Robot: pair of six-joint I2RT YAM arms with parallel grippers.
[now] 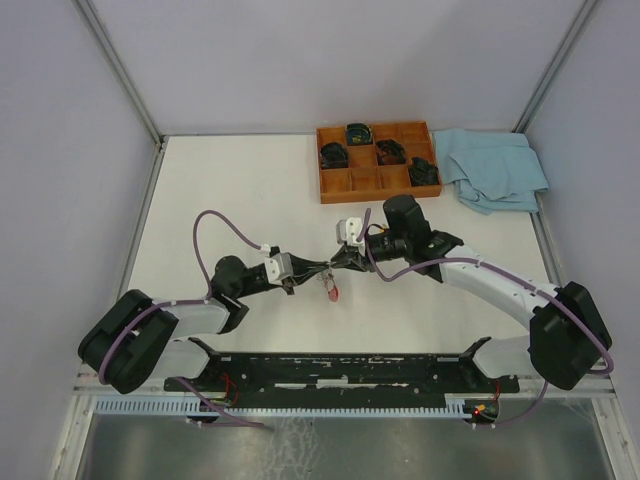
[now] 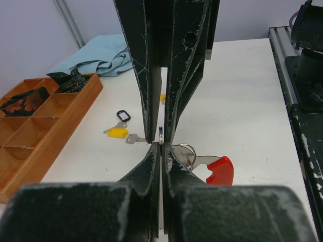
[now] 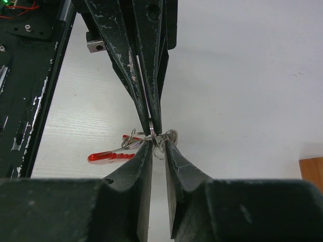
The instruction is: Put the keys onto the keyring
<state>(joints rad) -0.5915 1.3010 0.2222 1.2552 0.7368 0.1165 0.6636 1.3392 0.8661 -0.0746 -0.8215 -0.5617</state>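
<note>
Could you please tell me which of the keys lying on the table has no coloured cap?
The plain silver key beside the yellow-capped key, near the black loop: its head is bare metal, its neighbour's yellow.

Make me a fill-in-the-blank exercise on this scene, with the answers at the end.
1. The cloth beside the wooden tray is ____.
2. The curved band joined to the keyring is ____.
3. The key lying on the table beside the black oval loop has a ____ cap.
4. The left end effector is shut on the ____.
Missing words: blue; red; yellow; keyring.
</note>
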